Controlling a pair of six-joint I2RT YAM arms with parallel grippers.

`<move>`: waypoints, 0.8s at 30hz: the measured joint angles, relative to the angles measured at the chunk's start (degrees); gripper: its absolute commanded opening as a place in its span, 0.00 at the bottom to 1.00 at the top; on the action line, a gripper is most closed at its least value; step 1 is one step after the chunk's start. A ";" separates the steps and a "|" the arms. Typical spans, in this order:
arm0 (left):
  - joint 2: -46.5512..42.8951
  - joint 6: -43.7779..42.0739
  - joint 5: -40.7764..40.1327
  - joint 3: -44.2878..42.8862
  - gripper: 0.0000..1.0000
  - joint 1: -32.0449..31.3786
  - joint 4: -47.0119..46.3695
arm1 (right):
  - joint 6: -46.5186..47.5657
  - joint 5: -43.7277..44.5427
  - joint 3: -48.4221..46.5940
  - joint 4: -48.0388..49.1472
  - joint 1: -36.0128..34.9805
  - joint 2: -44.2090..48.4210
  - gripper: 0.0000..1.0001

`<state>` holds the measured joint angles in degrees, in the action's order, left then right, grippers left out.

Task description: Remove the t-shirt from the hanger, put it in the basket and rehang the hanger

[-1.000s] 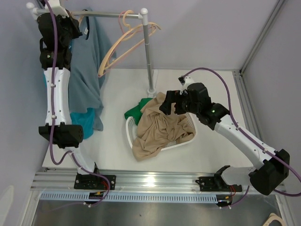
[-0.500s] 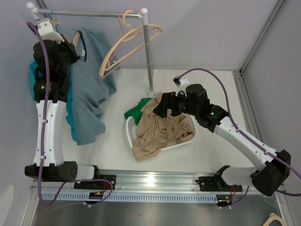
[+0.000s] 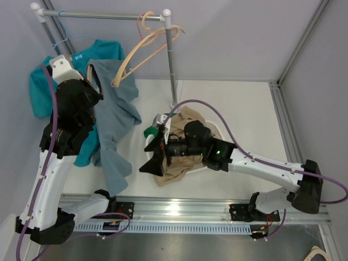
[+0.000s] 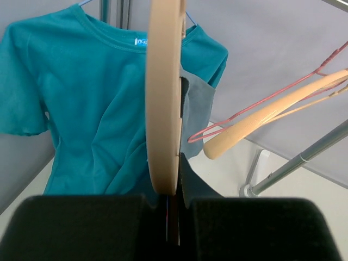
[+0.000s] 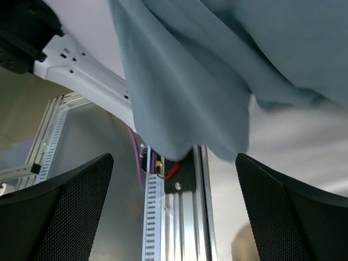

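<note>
Swung leftward, right hand (image 5: 174, 212) gapes beside the grey-blue t-shirt (image 3: 117, 111) hem; left hand (image 4: 173, 220), lowered, clamps its wooden hanger (image 4: 165, 98).

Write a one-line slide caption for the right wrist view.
Open right tool frames the hem of the grey-blue t-shirt.

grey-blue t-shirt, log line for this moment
left jaws: shut on wooden hanger | grey-blue t-shirt: on hanger | right jaws: open, near shirt hem

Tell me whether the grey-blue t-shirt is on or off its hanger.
On: the grey-blue t-shirt drapes from the wooden hanger, which is pinched in the shut left gripper.
</note>
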<state>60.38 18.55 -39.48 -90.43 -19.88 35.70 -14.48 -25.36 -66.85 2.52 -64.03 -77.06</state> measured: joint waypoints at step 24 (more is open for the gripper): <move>3.04 -0.20 -9.90 -0.20 0.01 -5.57 1.55 | 0.81 0.31 -11.54 16.65 -10.10 -20.63 0.00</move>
<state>63.42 18.35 -49.39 -90.63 -25.45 37.26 -13.67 -25.06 -78.39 19.18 -74.13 -97.69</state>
